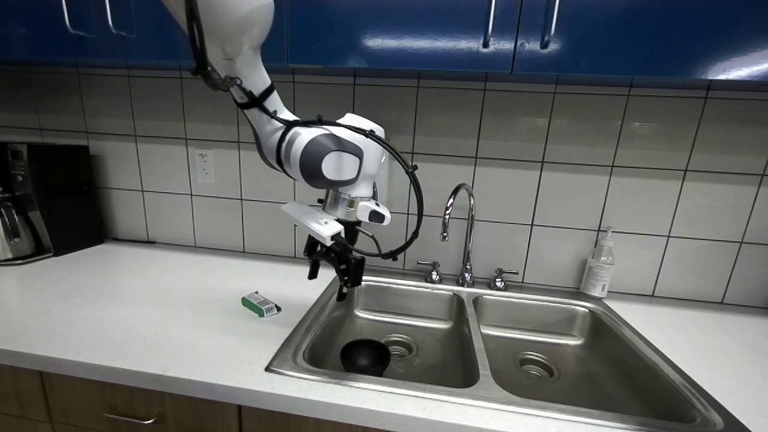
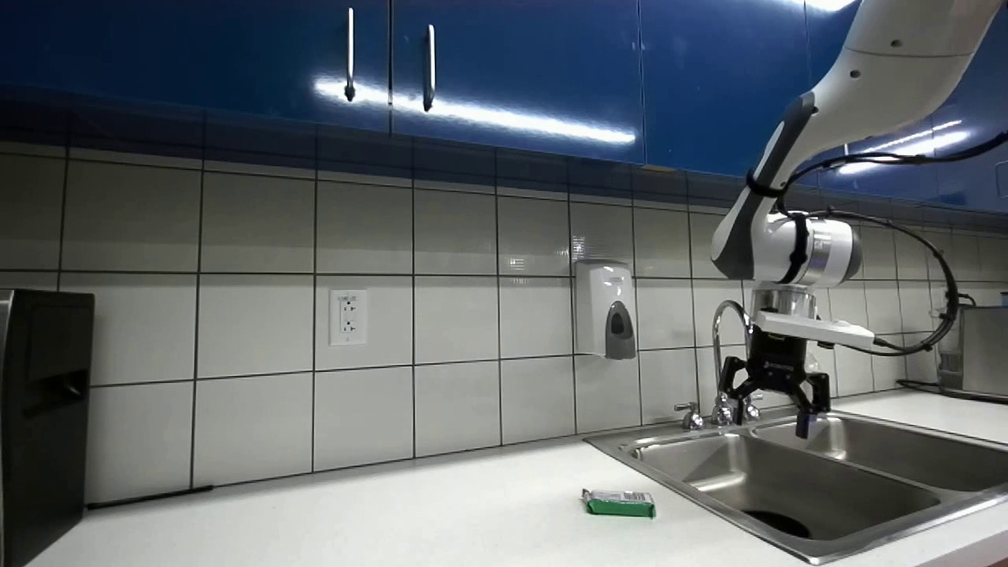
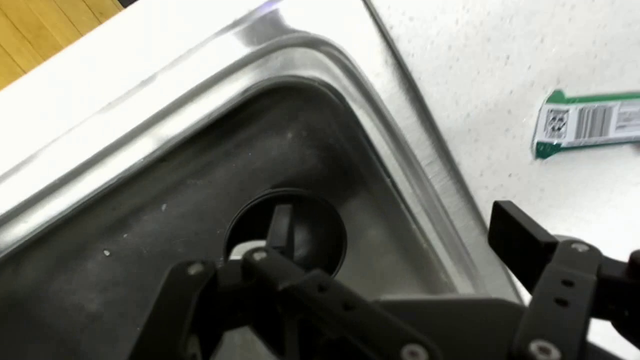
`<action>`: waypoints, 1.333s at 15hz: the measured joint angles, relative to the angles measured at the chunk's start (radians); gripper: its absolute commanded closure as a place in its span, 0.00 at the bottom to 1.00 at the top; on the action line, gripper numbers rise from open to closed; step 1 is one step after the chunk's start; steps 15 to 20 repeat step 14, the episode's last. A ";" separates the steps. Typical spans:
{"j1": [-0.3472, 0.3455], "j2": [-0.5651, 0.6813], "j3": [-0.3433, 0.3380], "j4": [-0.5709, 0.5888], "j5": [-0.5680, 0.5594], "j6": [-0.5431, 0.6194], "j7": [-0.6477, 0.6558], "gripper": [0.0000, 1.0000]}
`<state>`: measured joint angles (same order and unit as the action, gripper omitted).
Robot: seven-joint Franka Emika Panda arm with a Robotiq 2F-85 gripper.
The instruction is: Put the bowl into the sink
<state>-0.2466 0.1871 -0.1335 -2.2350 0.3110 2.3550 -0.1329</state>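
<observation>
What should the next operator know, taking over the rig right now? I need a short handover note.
Tool: open, holding nothing, raised above the edge of the sink.
Bowl: upright inside the sink, near the drain, in the basin closer to the green-white packet.
Done: bowl is in the sink, clear of the tool.
Left: probably only backing the tool away.

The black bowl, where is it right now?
In an exterior view, the bowl sits in the left basin of the sink, near the front, just left of the drain.
</observation>
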 measured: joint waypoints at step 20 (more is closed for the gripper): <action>0.151 -0.576 -0.021 -0.490 -0.148 -0.145 -0.460 0.00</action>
